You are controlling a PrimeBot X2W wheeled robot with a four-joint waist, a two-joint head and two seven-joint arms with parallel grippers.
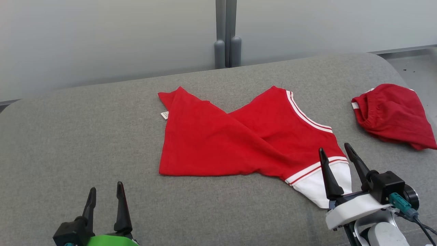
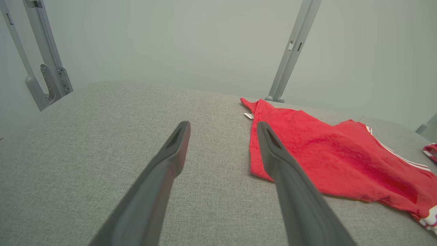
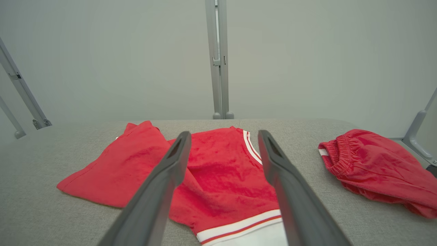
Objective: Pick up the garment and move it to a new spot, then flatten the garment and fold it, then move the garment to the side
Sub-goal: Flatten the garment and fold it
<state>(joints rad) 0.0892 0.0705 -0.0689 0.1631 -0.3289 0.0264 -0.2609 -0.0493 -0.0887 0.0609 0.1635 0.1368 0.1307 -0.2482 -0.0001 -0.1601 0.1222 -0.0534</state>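
My left gripper (image 1: 106, 186) sits low at the near left of the grey padded surface (image 1: 75, 136). Its two dark fingers are spread wide, with nothing held between them. My right gripper (image 1: 334, 147) is at the near right, likewise wide open and holding nothing. Its fingers point over the white sleeve (image 1: 314, 191) of the garment (image 1: 232, 143), and the tips hang clear above it.

The garment is a red shirt lying around the middle of the surface, mostly flat but folded across itself: one red panel runs on a slant from the far left corner down over the rest. White stripes (image 1: 307, 118) trim its far right edge, and a red-and-white band sets off the white sleeve at the near right corner. A small white label (image 1: 165, 115) sticks out at its left edge.

In my left wrist view the garment's near corner lies just beside the finger (image 2: 290, 191) on that view's right, just inside the gap between the two fingers. In my right wrist view the fingers frame the red body of the garment, with the striped band low between them.

A second red piece (image 1: 392, 116) with a gathered elastic edge lies crumpled at the far right of the surface, well apart from the garment. Behind the surface stands a pale wall (image 1: 102, 41) with a grey post (image 1: 225, 30).
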